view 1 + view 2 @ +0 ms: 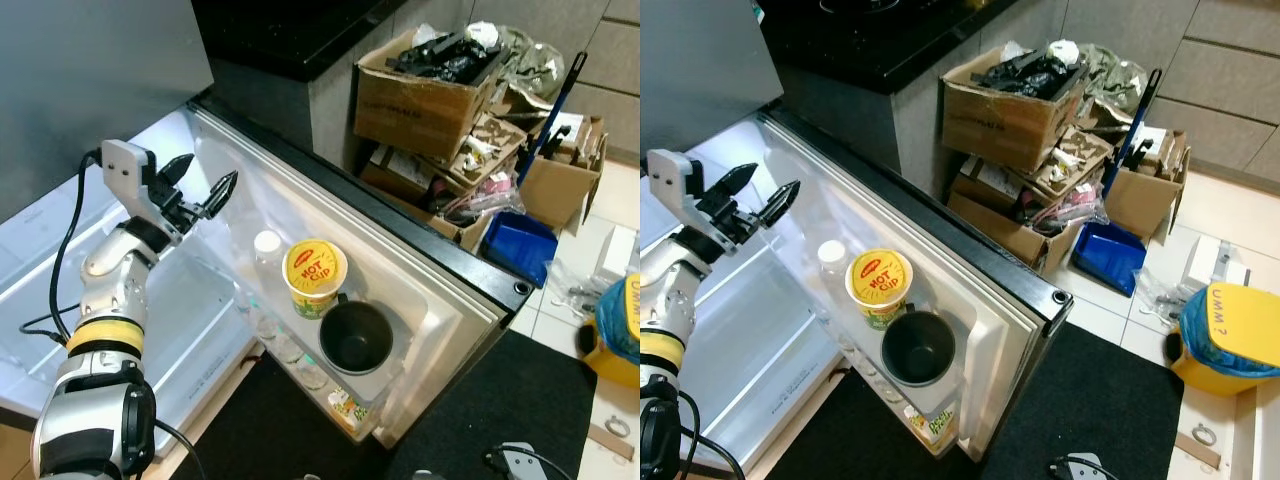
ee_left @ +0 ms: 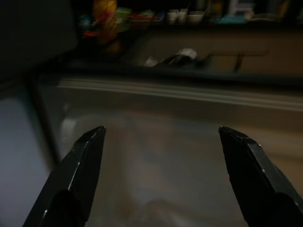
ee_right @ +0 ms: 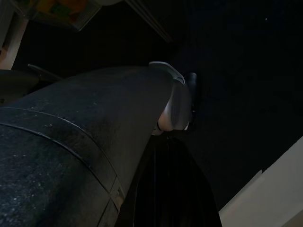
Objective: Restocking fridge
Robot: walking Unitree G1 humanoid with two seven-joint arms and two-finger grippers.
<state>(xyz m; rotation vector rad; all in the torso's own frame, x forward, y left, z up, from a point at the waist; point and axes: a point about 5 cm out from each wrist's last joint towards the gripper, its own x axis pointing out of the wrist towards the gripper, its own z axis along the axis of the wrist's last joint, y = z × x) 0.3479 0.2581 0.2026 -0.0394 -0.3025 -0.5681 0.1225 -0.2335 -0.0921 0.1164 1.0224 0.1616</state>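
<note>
Fridge door (image 1: 440,300) swung wide open, and the left gripper (image 1: 197,186) is up at ten o'clock in the head view, hovering over the lit interior near the door's hinge side. Fingers spread wide, nothing between them; the wrist view confirms it, with both black fingertips (image 2: 94,137) far apart over the pale door liner.

On the door shelf, dead centre, sits the cup noodle (image 1: 314,277), yellow lid with red lettering, upright. Just beside it at five o'clock is a black mug (image 1: 355,337), empty as far as can be seen, touching or nearly touching the cup. At the cup's ten o'clock stands a clear bottle (image 1: 266,250) with a white cap. Lower in the door, at six o'clock, a green-and-yellow carton (image 1: 347,408) peeks out of the bottom shelf.

The gripper is well apart from the cup, which lies at its four o'clock.

Right arm hangs idle; its wrist view is very dark, showing the robot's leg and black mat (image 1: 1110,400), and I cannot tell how its fingers stand.

Off at one o'clock, cardboard boxes (image 1: 420,100) full of clutter, a blue dustpan (image 1: 517,248) beside them, and a yellow container (image 1: 1230,340) with a blue top at three o'clock.
</note>
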